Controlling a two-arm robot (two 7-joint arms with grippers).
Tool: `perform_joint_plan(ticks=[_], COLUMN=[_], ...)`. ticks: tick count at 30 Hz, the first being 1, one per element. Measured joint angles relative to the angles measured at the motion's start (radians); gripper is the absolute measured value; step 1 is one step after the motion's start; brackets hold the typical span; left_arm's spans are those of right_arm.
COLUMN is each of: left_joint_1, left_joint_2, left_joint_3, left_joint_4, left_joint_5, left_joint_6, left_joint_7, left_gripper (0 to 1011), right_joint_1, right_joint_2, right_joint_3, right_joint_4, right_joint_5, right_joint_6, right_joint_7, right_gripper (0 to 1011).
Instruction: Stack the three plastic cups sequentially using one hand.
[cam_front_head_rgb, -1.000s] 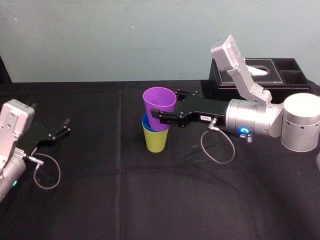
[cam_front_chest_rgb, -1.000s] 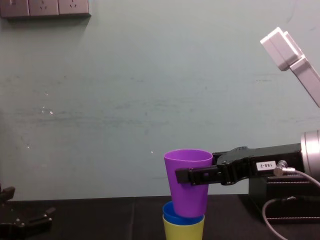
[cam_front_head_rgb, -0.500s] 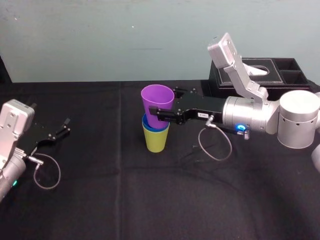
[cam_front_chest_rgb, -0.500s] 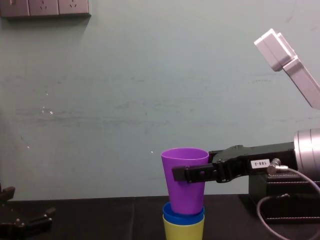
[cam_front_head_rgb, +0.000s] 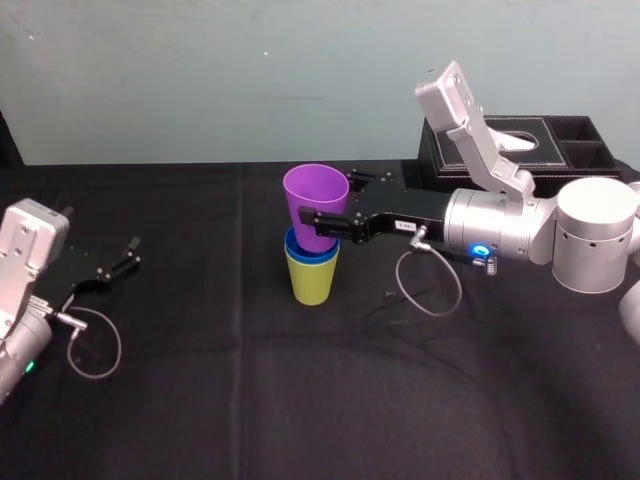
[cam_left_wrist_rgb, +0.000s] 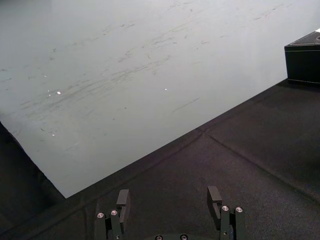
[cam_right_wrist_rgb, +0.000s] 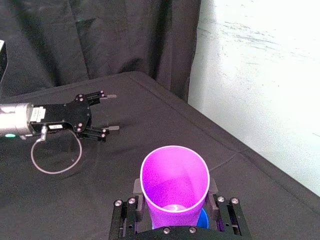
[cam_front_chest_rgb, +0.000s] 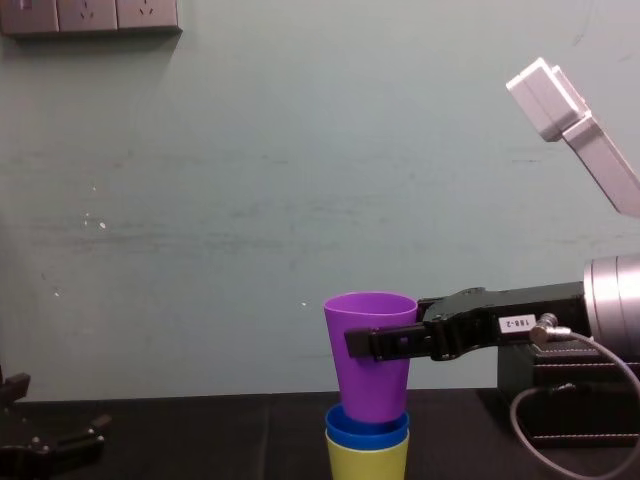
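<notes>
At centre, clamped in black right gripper (cam_front_head_rgb: 322, 215): tapered purple plastic cup (cam_front_head_rgb: 316, 193), nested in blue cup (cam_front_head_rgb: 300, 251) over yellow-green cup (cam_front_head_rgb: 313, 281); left gripper (cam_front_head_rgb: 128, 252) parked, fingers splayed.

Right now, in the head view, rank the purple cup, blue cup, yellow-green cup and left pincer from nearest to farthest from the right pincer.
1. The purple cup, held in the right pincer.
2. The blue cup, just beneath it.
3. The yellow-green cup, bottom of the stack.
4. The left pincer, far off on the robot's left.
</notes>
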Motion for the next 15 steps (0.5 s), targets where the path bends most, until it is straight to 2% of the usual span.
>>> perform_joint_plan(ticks=[15], left_joint_1=[0.0], left_joint_2=[0.0], left_joint_3=[0.0], left_joint_4=[0.0], left_joint_5=[0.0], left_joint_6=[0.0], left_joint_7=[0.0], left_gripper=[1010], right_joint_1=[0.009], right_joint_2=[-0.014], right_joint_3=[-0.001], right_joint_4=[0.03], right_joint_5=[-0.006], right_joint_6=[-0.01], right_joint_7=[0.01], right_gripper=[723])
